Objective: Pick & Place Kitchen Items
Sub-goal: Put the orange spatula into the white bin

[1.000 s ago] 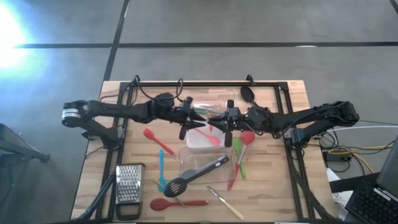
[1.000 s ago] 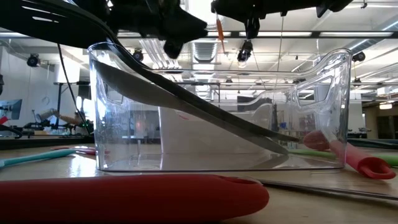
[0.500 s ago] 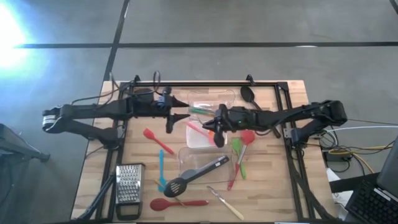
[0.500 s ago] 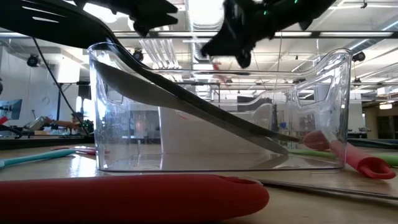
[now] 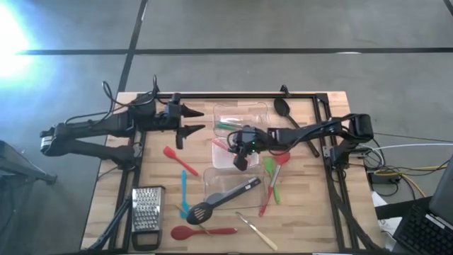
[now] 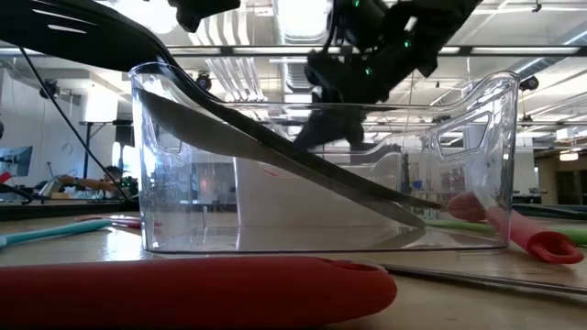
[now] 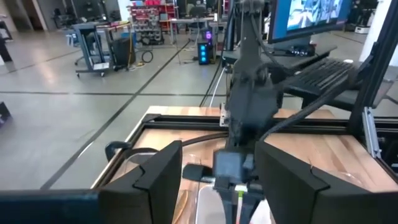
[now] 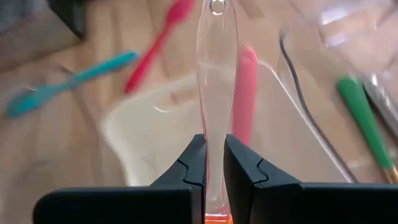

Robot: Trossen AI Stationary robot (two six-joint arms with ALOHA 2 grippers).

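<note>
**Right arm holds a clear-handled tool over the middle tub; left arm drawn back, fingers apart**

The wooden worktop [image 5: 311,212] carries two dark arms reaching in from opposite side edges. The right arm stretches from the right edge toward the centre, its right end effector [image 5: 239,157] tipped down over the middle white tub [image 5: 228,157]; its fingers are clamped on a slim clear-handled utensil [image 8: 216,74] that points down into the tub, beside a red spatula [image 8: 243,93] lying inside. The left arm is raised over the far-left part of the worktop, its left end effector [image 5: 190,122] with fingers spread and nothing between them, well apart from the tubs. Near the front edge, a black slotted utensil leans in the nearest tub.
</note>
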